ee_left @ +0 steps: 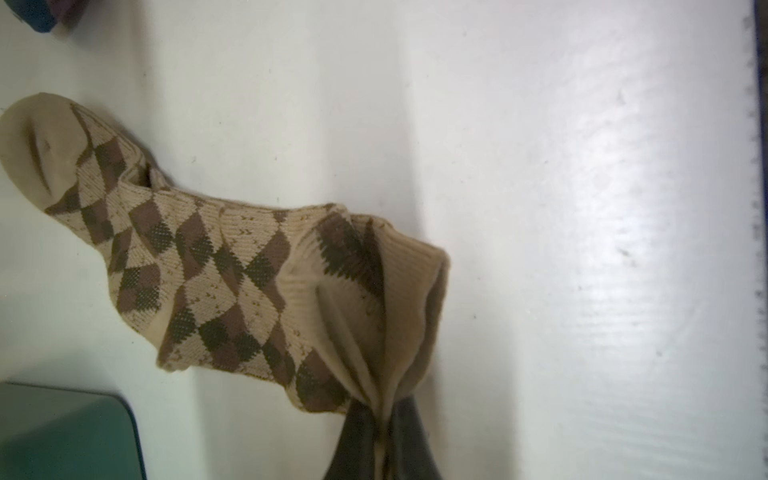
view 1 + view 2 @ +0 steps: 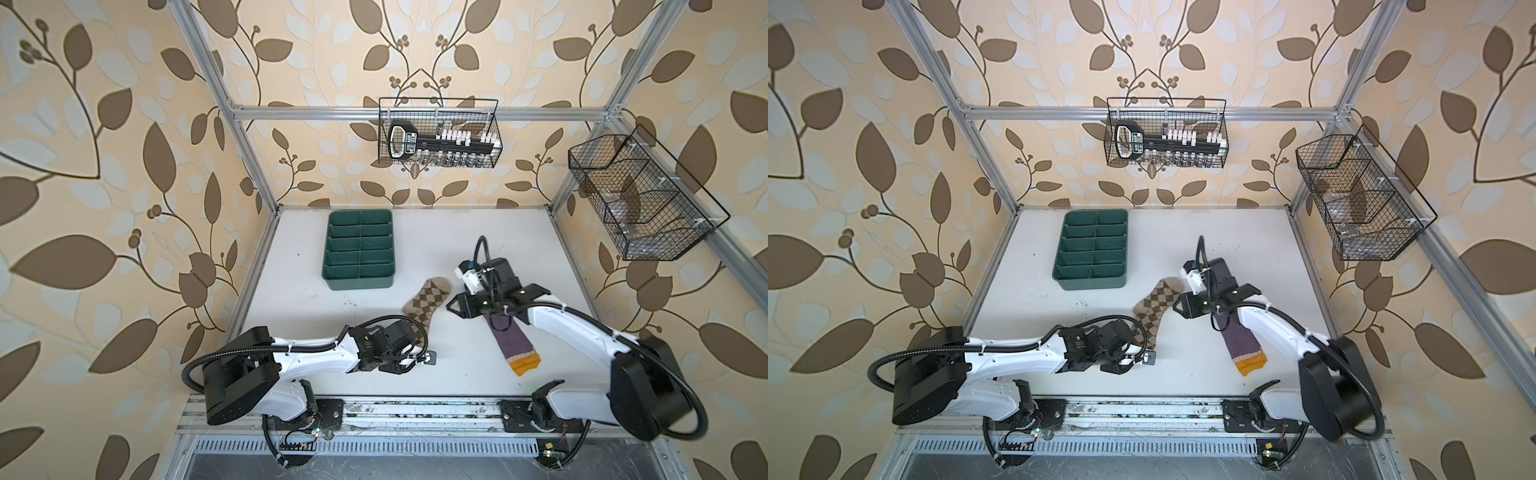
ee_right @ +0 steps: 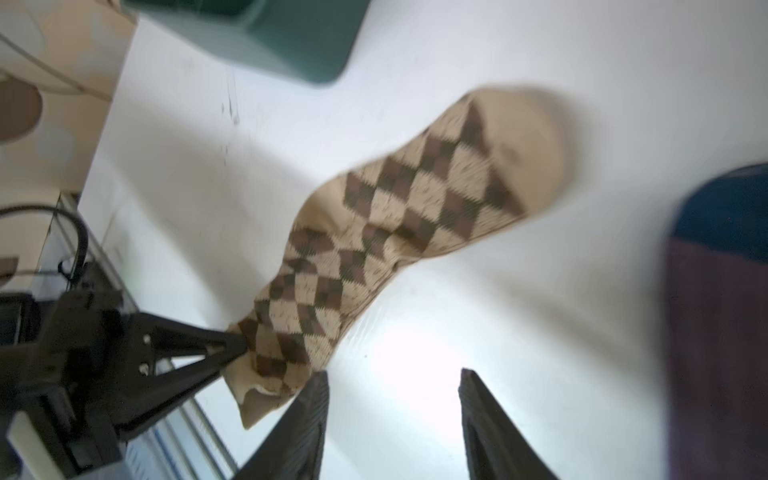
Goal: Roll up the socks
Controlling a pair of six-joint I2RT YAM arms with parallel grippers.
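In both top views the green tray sits at the back left of the white table, its ten compartments showing only bare floors. On the back wall a wire basket holds a black rail of white pieces. What lies in the side basket I cannot tell. The tan sock lies near the tray's near right corner, toe toward the back, its cuff end under the left arm. To its right, apart, the purple sock points its orange cuff at the front edge, its toe end under the right arm. The right gripper hangs between the two socks. Bare table runs behind that arm to the back wall. In the left wrist view the left gripper is pinched tight on the tan sock's bunched cuff, with the tray corner close by. In the blurred right wrist view the right gripper stands with jaws apart over bare table, holding nothing. There the left gripper clamps the tan cuff beside one finger, and the purple sock's blue toe lies off to the side.
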